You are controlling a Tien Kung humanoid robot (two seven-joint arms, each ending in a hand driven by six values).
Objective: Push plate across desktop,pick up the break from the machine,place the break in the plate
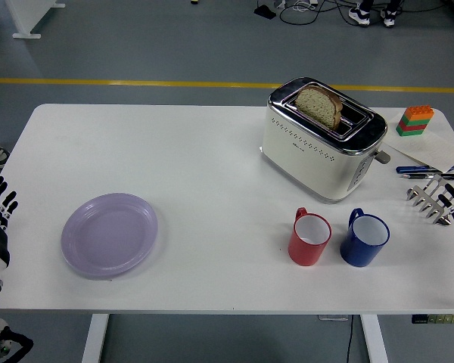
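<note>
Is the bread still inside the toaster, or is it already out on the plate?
Inside. The bread stands in a slot of the toaster; the plate is empty.

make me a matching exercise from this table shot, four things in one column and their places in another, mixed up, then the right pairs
Things:
1. round lilac plastic plate
2. brown slice of bread
3. red mug with a white inside
4. stack of green, red and orange toy bricks

Places:
A. standing up in a slot of the cream and chrome toaster
B. far right corner of the white table
C. left part of the table, near the front edge
D. in front of the toaster, just left of the blue mug

Pairs: 1-C, 2-A, 3-D, 4-B
</note>
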